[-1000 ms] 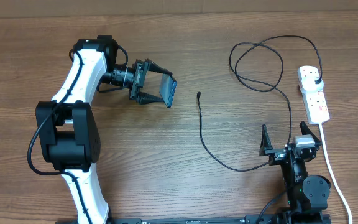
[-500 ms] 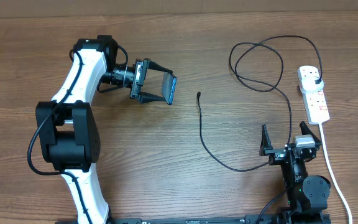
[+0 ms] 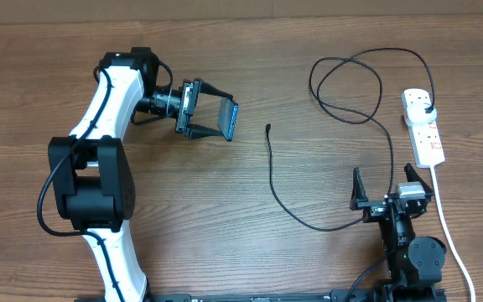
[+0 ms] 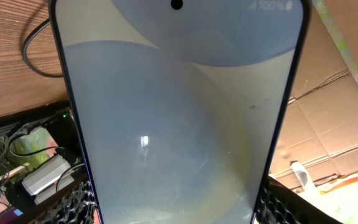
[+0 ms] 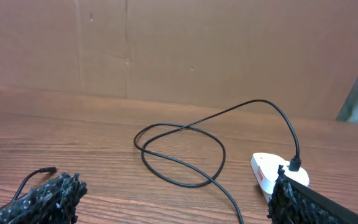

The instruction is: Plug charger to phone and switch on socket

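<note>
Closed on the two long edges of the phone [image 4: 179, 124], the left gripper [image 3: 223, 120] has its ribbed fingers [image 4: 73, 202] at the handset's lower corners. The lit screen faces the wrist camera, with "100%" near its top. The right gripper [image 3: 384, 183] sits near the table's front edge with its fingers [image 5: 42, 199] spread wide and nothing between them. From overhead the count is two arms, one phone, one charger and one socket. The phone is held in the air left of centre. The charger [image 3: 272, 168] is a single thin black cable whose connector tip [image 3: 268, 128] lies on bare wood just right of the phone, not touching it. From there the cable curves toward the right gripper, runs up into a loose loop near the far edge, and ends at its plug [image 3: 427, 109], seated in the socket [image 3: 424, 134]. That white strip lies close to the table's [image 3: 325, 268] right edge, its white cord [image 3: 447, 226] trailing toward the front. Bare wood stretches between phone and tip and across the middle.
</note>
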{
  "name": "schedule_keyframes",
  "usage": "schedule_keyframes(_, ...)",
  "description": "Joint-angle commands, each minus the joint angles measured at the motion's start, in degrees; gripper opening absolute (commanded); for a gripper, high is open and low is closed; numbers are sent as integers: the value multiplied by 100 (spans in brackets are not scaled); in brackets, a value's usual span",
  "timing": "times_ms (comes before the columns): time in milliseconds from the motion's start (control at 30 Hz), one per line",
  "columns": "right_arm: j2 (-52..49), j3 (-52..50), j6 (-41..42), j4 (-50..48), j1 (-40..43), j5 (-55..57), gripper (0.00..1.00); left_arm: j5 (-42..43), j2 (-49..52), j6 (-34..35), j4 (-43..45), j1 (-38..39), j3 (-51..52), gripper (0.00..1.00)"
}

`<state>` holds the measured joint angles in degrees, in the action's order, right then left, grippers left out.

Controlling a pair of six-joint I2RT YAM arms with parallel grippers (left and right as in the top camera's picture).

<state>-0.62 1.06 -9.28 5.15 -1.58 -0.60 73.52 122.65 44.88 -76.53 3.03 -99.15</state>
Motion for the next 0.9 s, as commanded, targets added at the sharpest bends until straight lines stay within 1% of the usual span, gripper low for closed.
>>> schedule_keyframes(0, 46, -61, -22, -37, -28, 55, 100, 297, -15, 13, -15, 7, -162, 60)
schedule_keyframes(333, 46, -61, -22, -37, -28, 55, 100, 286, -15, -11, -15, 7, -162, 59)
schedule_keyframes(667, 46, -61, -22, -37, -28, 55, 100, 260, -15, -7, -13, 4, -162, 60)
schedule_keyframes(867, 46, -61, -22, -42, -28, 55, 100, 302, -15, 20, -15, 7, -162, 59)
